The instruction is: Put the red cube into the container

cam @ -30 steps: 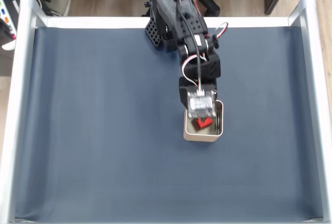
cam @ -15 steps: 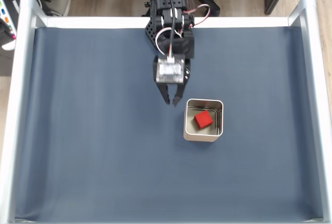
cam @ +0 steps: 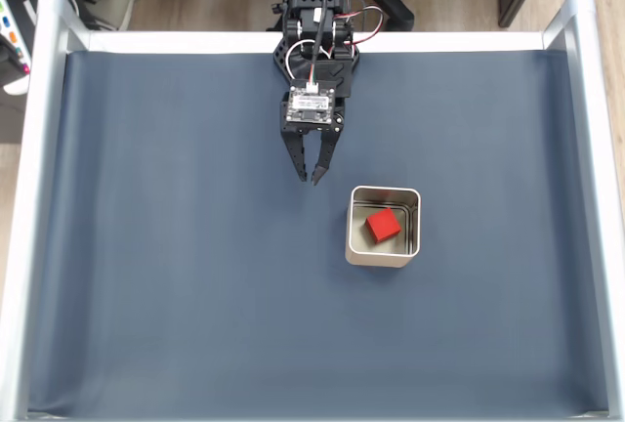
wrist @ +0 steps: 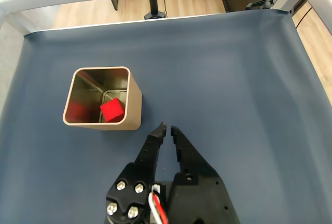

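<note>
The red cube (cam: 383,226) lies inside the container (cam: 377,258), a square silvery tin right of the mat's centre in the fixed view. The wrist view shows the cube (wrist: 112,111) on the tin's floor, with a red reflection on the inner wall of the container (wrist: 133,101). My gripper (cam: 309,181) hangs above the mat, up and to the left of the tin, apart from it. Its fingers are nearly together with nothing between them. In the wrist view the gripper (wrist: 167,127) points at bare mat just right of the tin.
A dark blue mat (cam: 176,275) covers the table, framed by pale metal rails (cam: 39,148) on the left, top and right. The arm's base (cam: 312,12) sits at the top edge. Wooden floor lies beyond.
The gripper has drawn back from over the tin, up and to the left, leaving the cube inside. Its fingers have stayed closed since half a second ago.
</note>
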Controlling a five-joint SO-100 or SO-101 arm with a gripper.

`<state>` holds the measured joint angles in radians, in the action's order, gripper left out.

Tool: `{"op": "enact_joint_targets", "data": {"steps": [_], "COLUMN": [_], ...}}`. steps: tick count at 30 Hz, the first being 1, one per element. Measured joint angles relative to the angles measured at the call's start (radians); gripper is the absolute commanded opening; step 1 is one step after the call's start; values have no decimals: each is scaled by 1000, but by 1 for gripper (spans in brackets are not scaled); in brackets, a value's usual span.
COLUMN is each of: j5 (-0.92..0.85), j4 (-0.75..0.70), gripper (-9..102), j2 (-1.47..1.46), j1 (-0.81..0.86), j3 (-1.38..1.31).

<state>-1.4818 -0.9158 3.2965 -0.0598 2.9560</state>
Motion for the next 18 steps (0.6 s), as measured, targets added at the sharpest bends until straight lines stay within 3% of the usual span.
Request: {"op": "enact_joint_targets", "data": {"steps": [10,18], "j5": [14,75], "j4": [-5,-132], "gripper": [0,0], "j2": [44,44], "j1": [0,-35], "j3": [170,181]}}
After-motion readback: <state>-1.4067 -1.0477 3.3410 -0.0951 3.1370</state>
